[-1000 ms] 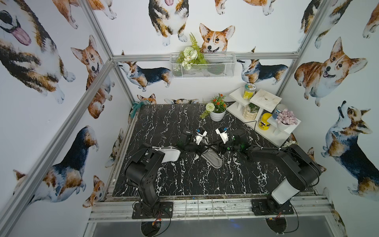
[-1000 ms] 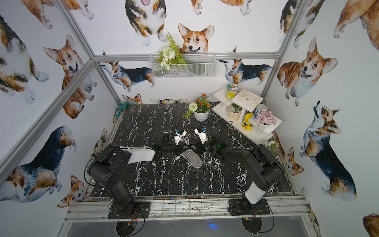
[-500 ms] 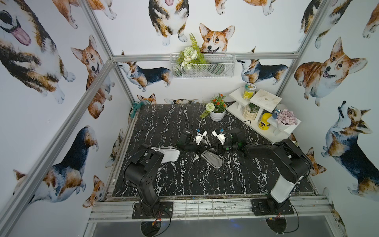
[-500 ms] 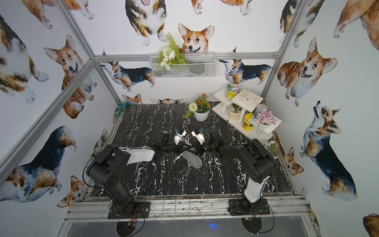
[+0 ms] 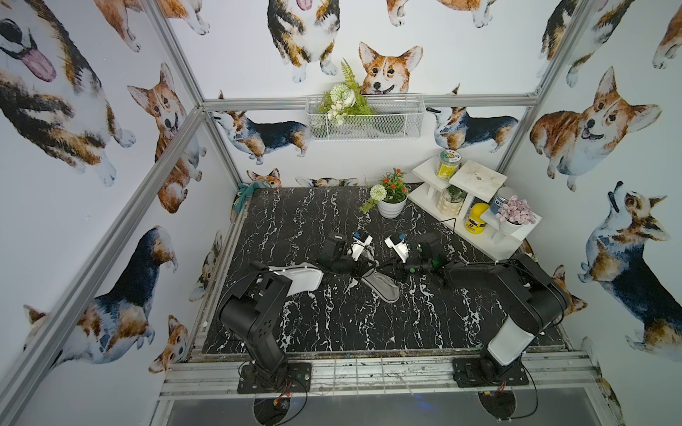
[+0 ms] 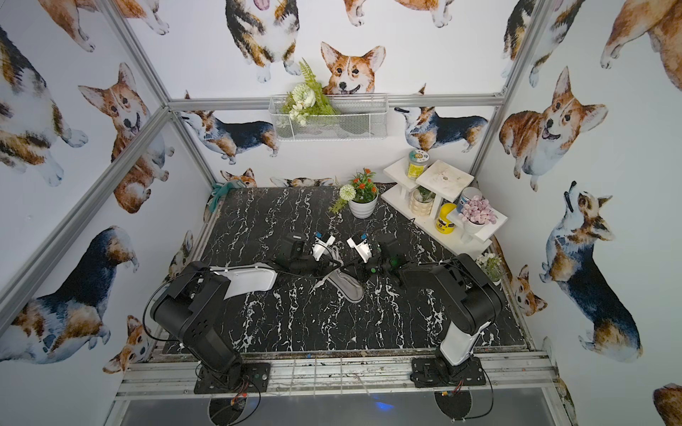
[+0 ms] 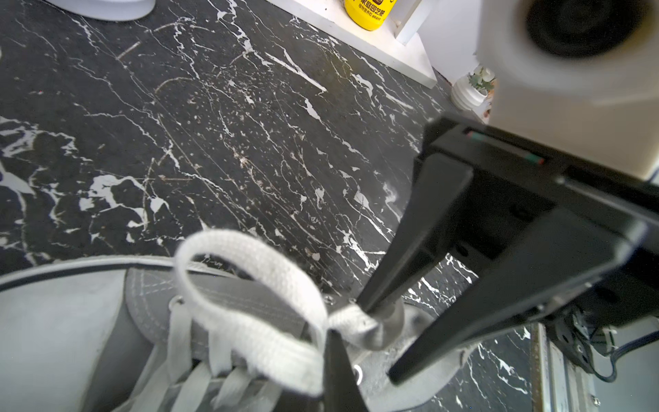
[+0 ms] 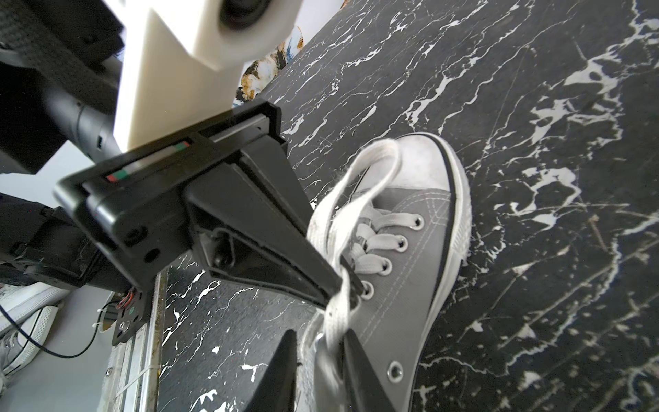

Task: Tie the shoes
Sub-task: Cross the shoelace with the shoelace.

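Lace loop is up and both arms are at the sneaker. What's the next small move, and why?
Probably close the right gripper on the lace strand between its fingers. Its jaws stand apart around that strand, while the left gripper is shut on the lace loop over the sneaker; pulling needs both held.
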Robot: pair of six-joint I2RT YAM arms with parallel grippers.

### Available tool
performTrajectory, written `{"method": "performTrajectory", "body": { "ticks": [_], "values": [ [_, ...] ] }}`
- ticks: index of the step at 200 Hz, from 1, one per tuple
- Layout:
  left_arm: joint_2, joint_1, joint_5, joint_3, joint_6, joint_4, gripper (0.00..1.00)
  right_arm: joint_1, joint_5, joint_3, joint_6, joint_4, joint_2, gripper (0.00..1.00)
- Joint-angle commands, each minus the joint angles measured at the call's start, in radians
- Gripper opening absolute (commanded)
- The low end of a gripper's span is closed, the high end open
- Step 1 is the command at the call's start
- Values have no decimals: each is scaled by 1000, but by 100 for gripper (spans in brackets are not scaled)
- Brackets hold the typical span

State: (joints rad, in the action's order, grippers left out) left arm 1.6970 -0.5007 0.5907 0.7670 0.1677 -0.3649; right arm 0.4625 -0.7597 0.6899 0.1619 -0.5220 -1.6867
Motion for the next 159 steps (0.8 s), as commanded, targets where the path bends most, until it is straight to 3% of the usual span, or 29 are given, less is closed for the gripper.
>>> {"method": "performTrajectory", "body": {
  "ticks": [1,112,159],
  "values": [
    [-8,-1,-29,13,-25,30,0,-1,-26,-4,19,-44,13,25],
    [24,-35,-37,31,1,-16,0,4,-75,-29,73,-102,4,17],
    [26,-35,-10,18,-10,-39,0,-1,-5,-47,71,-67,26,19]
  ]
}}
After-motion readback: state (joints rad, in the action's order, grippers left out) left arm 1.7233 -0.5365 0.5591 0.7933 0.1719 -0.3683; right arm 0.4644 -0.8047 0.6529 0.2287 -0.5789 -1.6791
